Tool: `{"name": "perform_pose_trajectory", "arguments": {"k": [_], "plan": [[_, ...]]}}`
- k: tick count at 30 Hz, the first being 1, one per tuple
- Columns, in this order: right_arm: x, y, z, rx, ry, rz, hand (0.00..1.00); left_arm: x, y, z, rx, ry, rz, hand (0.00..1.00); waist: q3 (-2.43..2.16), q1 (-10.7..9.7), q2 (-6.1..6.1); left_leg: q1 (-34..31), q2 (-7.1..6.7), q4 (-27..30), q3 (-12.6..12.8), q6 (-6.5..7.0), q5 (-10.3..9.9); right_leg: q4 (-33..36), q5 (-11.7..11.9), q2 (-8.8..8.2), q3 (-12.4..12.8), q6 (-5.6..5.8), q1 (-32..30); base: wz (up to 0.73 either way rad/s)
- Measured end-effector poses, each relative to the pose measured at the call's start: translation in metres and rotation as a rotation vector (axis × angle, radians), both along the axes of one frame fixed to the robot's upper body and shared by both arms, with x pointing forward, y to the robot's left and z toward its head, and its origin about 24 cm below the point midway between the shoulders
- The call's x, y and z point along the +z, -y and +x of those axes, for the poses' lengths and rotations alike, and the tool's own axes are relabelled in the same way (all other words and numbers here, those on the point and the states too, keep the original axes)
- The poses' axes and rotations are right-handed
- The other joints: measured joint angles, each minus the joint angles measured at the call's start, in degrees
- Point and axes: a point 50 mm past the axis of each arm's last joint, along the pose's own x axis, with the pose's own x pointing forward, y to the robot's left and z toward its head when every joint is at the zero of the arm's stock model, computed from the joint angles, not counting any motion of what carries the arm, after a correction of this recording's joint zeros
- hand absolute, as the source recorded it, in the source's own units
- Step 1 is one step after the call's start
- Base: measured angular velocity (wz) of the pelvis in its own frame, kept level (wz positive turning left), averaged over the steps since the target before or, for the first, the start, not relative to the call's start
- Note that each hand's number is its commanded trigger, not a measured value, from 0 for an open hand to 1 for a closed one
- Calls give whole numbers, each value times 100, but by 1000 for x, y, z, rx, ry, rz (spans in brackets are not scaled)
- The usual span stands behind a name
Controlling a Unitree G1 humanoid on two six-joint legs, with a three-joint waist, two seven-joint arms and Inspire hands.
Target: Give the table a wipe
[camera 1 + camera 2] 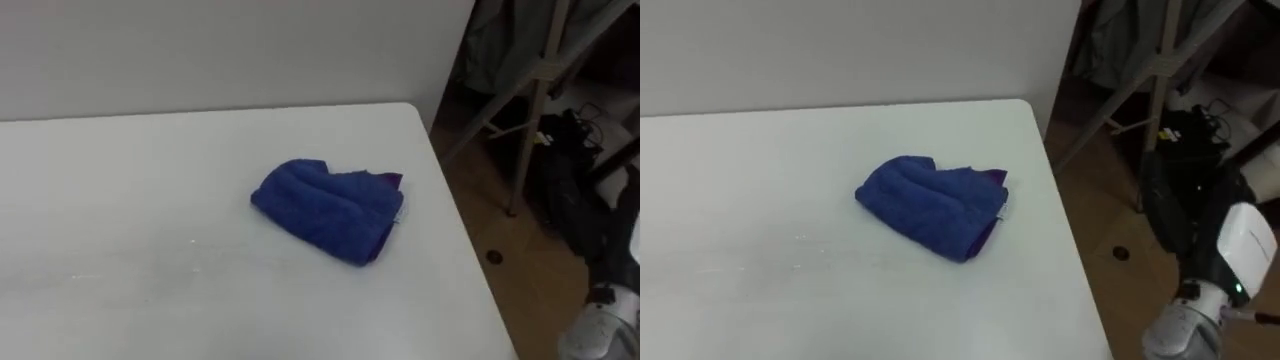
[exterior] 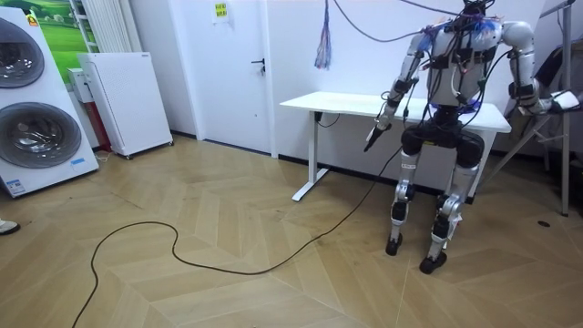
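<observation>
Near the tabletop's (image 1: 150, 200) right edge: crumpled blue cloth (image 1: 328, 210), untouched. Left hand (image 2: 373, 138) hanging, fingers straight; right hand (image 1: 1178, 330) fingers, cannot tell.

The robot (image 2: 446, 100) has silver-white limbs with black joints, a dark waist and a chest tangled in blue and red wires. Its left robot hand (image 2: 373, 138) is dark. The right forearm (image 1: 1240, 250) wears a white shell with a small green light.

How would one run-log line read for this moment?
blue cloth: crumpled on white table, untouched | left hand: hanging low | right hand: beyond table's right edge
</observation>
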Motion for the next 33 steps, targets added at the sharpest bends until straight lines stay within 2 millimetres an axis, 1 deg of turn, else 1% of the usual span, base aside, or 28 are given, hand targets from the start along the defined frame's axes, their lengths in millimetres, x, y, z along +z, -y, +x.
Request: {"name": "perform_pose_trajectory", "arguments": {"k": [2, 4, 5, 6, 7, 9, 10, 11, 12, 13, 15, 16, 18, 19, 20, 21, 23, 26, 27, 28, 29, 30, 31, 32, 33], "plan": [[-10, 6, -11, -69, -31, 44, 0, 0, 0, -3, 2, -6, 0, 0, 2, -25, -5, 1, -1, 1, 30, 5, -3, -3, 0, 6, 83, 1, -16, -8], [-21, 14, -26, -167, -59, 108, 0, 0, 0, -4, 4, -9, 0, 0, -5, -49, -14, 12, -8, 2, 38, 12, -7, 0, -7, 2, 100, 12, -10, -5], [-28, 19, -37, -232, -76, 147, 0, 0, -1, -5, 5, -12, 0, 0, -5, -52, -13, 16, -8, 6, 55, 17, -10, 2, -9, 3, 118, 16, -8, 0], [-34, 24, -47, -294, -95, 180, 0, 0, -1, -6, 10, -13, 2, 0, -3, -70, -17, 14, -8, 18, 56, 18, -11, -1, -9, 3, 116, 17, -7, 0], [-36, 25, -52, -321, -104, 193, 0, 0, -2, -7, 15, -13, 3, 0, -2, -77, -19, 13, -8, 24, 56, 18, -11, -1, -9, 4, 116, 17, -7, 0], [-46, 31, -69, -418, -141, 237, 0, 1, -7, -9, 43, -10, 10, 0, 0, -119, -27, 13, -5, 60, 46, 18, -11, -6, -8, 7, 103, 16, 6, 2], [-49, 31, -73, -434, -159, 244, 0, 2, -8, -9, 48, -9, 12, 0, -3, -129, -30, 14, -6, 62, 39, 19, -12, -4, -8, 6, 91, 16, 11, 7], [-55, 32, -82, -461, -197, 265, 0, 2, -9, -9, 55, -7, 16, 0, 0, -155, -37, 12, -7, 59, 28, 20, -14, 2, -9, 1, 70, 17, 14, 4], [-60, 31, -89, -489, -228, 287, 0, 2, -9, -10, 58, -10, 17, 0, 11, -170, -41, 8, -7, 47, 28, 27, -23, 5, -9, 2, 80, 18, 14, 0], [-62, 31, -93, -502, -242, 297, 0, 2, -9, -11, 59, -13, 17, 0, 11, -178, -32, 8, -6, 50, 30, 30, -26, 6, -10, 3, 88, 19, 14, 0], [-71, 31, -111, -566, -299, 341, 0, 2, -11, -13, 76, -23, 18, 0, 13, -189, -41, 27, -11, 46, 33, 31, -26, -44, -13, 13, 129, 25, 51, 0], [-73, 30, -117, -582, -311, 356, 0, 2, -12, -13, 81, -23, 19, 0, 14, -188, -41, 50, -11, 40, 31, 32, -26, -83, -10, 19, 138, 29, 71, 0], [-81, 24, -136, -624, -369, 408, 0, 2, -13, -15, 95, -27, 18, 0, 22, -200, -30, 104, -10, 12, 45, 32, -25, -105, -10, 22, 139, 31, 131, 0], [-84, 22, -140, -628, -391, 421, 0, 2, -13, -15, 94, -28, 15, 0, 33, -203, -11, 104, -10, 13, 36, 32, -25, -124, -9, 23, 138, 30, 131, 0], [-89, 17, -149, -636, -443, 445, 0, 1, -11, -16, 91, -32, 4, 0, 21, -208, -20, 103, -9, 17, 16, 32, -25, -174, 5, 34, 126, 34, 132, 4], [-94, 12, -158, -643, -489, 477, 0, 1, -9, -17, 89, -35, -5, 0, 22, -208, -4, 99, -14, 17, 4, 32, -25, -172, 4, 29, 118, 36, 129, 3], [-99, 7, -167, -639, -554, 516, 0, 0, -8, -18, 89, -41, -13, 0, 26, -208, 9, 77, -19, 26, 6, 33, -26, -167, 5, 26, 122, 36, 107, 0], [-102, 4, -174, -583, -632, 552, 0, -1, -5, -19, 87, -46, -18, 0, 7, -205, 42, 24, -19, 42, 0, 37, -28, -169, 16, 27, 121, 44, 86, 0], [-103, 1, -173, -516, -681, 541, 0, -2, -3, -19, 75, -52, -19, 0, -6, -194, 81, 34, -14, 52, 5, 38, -28, -160, 38, 34, 121, 38, 113, 0], [-104, -1, -172, -469, -716, 529, 0, -2, -2, -19, 69, -53, -21, 0, 1, -192, 60, 48, -13, 58, 5, 38, -27, -168, 48, 39, 126, 35, 123, -3], [-107, -5, -168, -367, -785, 503, 0, -3, 0, -19, 56, -58, -23, 0, 16, -182, 84, 63, -18, 58, 5, 38, -28, -176, 59, 43, 116, 31, 143, 0], [-109, -10, -165, -271, -849, 480, 0, -4, 3, -19, 40, -64, -26, 0, 9, -174, 103, 89, -38, 51, 4, 36, -29, -181, 59, 45, 111, 31, 149, 0], [-110, -12, -163, -229, -875, 470, 0, -5, 4, -19, 32, -70, -29, 0, 2, -162, 113, 103, -44, 44, 2, 36, -29, -180, 58, 44, 117, 31, 155, 0], [-111, -16, -158, -150, -927, 446, 0, -7, 7, -22, 16, -91, -36, 0, -17, -137, 164, 113, -44, 44, 2, 39, -31, -184, 57, 44, 125, 32, 169, 0], [-113, -20, -153, -83, -962, 428, 0, -9, 10, -23, -1, -110, -44, 0, -15, -107, 220, 116, -32, 59, -4, 47, -36, -182, 55, 38, 121, 35, 180, 0]]}}
